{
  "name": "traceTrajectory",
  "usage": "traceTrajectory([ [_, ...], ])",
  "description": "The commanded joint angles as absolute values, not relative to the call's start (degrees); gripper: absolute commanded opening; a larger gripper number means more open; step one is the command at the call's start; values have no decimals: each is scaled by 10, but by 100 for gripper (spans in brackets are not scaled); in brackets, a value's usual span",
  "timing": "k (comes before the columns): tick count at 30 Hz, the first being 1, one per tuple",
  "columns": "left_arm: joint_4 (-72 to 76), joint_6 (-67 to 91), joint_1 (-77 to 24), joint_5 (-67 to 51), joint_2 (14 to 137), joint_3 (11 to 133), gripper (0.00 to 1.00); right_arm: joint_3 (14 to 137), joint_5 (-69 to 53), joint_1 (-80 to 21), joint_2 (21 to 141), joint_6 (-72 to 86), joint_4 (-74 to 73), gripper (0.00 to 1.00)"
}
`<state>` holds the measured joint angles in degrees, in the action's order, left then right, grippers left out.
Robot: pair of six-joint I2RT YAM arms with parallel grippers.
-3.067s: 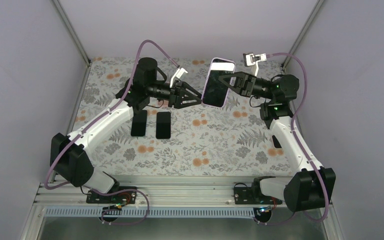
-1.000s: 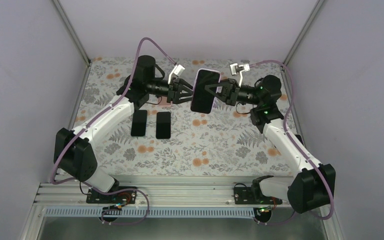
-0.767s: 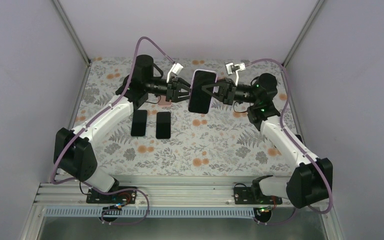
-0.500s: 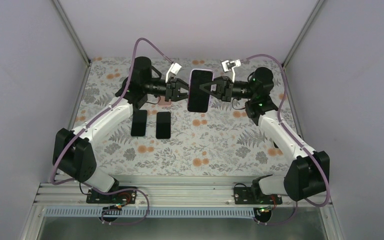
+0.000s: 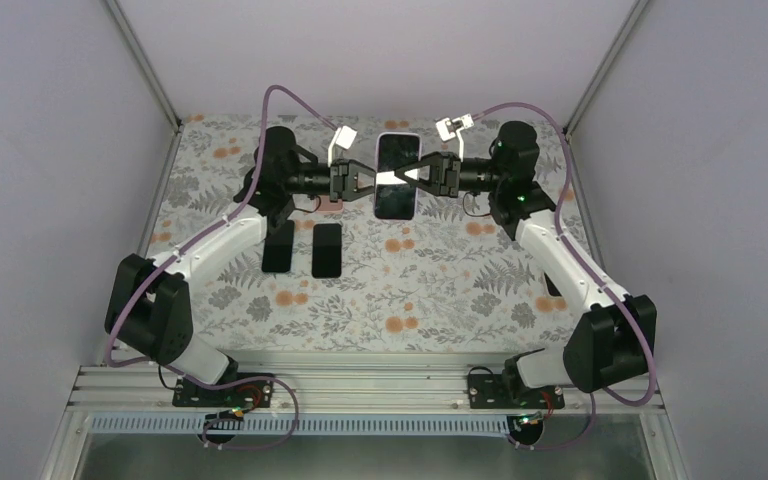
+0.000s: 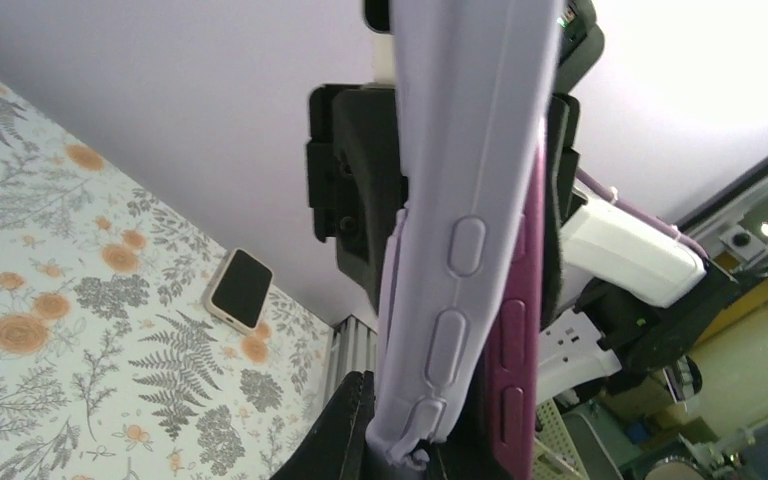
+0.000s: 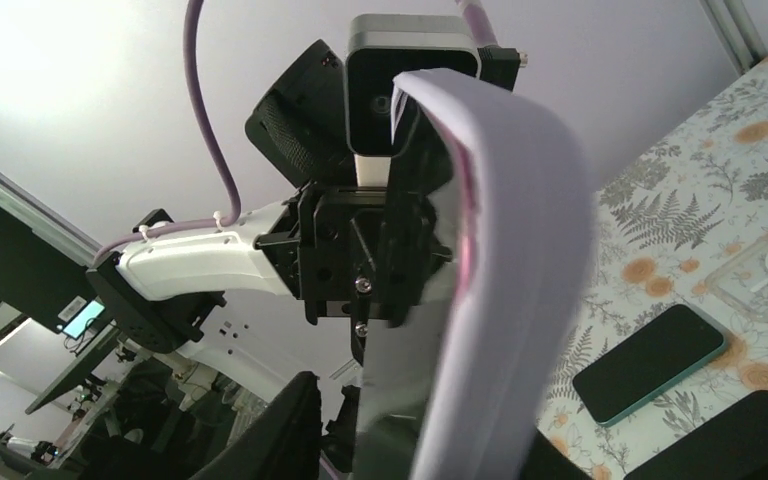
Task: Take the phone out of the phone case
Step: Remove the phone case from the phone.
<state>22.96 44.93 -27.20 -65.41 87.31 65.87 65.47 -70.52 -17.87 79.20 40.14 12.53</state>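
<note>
One phone point(image 5: 397, 156) inside lilac case point(image 6: 460, 150), clamped aloft in left jaws, right jaws opening to let go

Phone case point(image 6: 460, 250): lilac, matt, soft rubbery look, with moulded button bumps. Phone point(image 6: 515, 330): magenta edge with a satin sheen. In the top view we note its screen is glossy and catches white glare. Bench point(image 5: 440, 290): floral print, matt, looks like cloth. Left claw point(image 5: 368, 181) and right claw point(image 5: 410, 177): black matt plastic. Arm links point(image 5: 215, 240): smooth white plastic. Front rail point(image 5: 360, 400): brushed metal.
</note>
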Motion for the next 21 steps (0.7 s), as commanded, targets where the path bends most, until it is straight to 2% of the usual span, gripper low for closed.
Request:
traceTrajectory([
  [1, 307, 504, -251, -621, 867, 645, 3, 692, -708, -163, 794, 361, 74, 35],
  [5, 296, 510, -243, -608, 868, 639, 2, 709, -696, -147, 789, 347, 59, 47],
  [14, 260, 538, -217, -575, 877, 635, 2, 761, -573, -152, 760, 159, -96, 98],
  [21, 234, 541, -207, -556, 888, 642, 2, 771, -413, -207, 739, 15, -174, 100],
])
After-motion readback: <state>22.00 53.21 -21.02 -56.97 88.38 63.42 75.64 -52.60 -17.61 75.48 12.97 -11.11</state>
